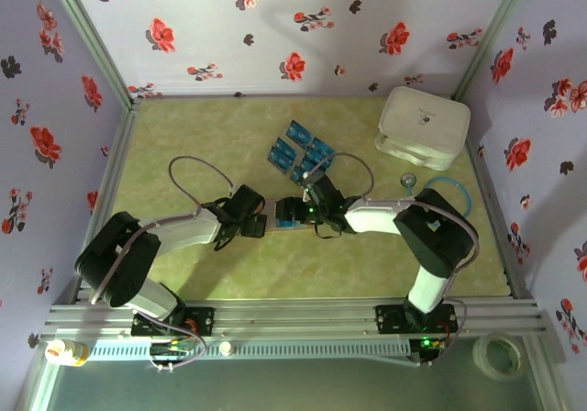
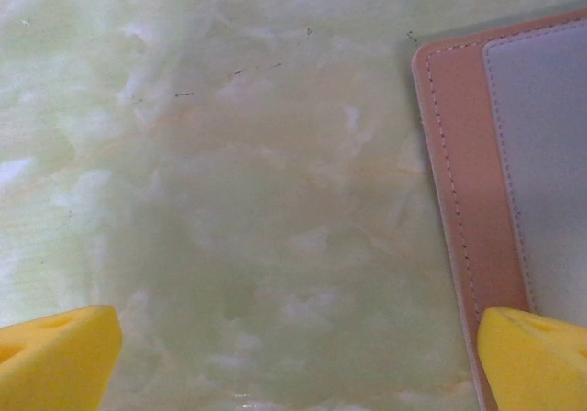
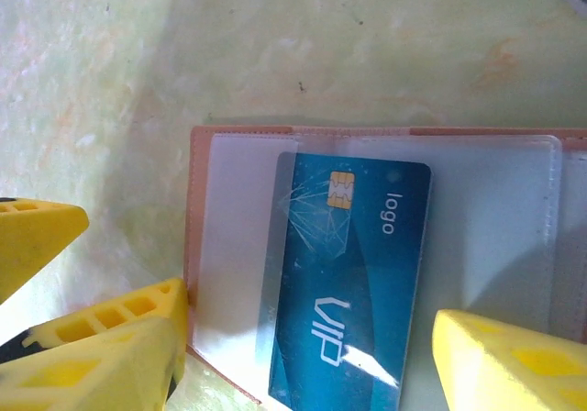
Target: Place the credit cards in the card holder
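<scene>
Likely, the half-sleeved credit card (image 3: 353, 273) slips from the card holder (image 3: 194, 209) if the parted right end effector (image 3: 307, 305) snags it; left end effector (image 2: 298, 319) stands wide.

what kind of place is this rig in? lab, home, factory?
Probably a staged tabletop robot cell for data collection, not a home: flower-papered wall panels box in a green marbled tabletop, and the left arm and right arm are bolted to an aluminium rail at its near edge.

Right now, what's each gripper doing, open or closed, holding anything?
Left gripper: open, holding nothing.
Right gripper: open, jaws astride the credit card, not gripping it.
</scene>
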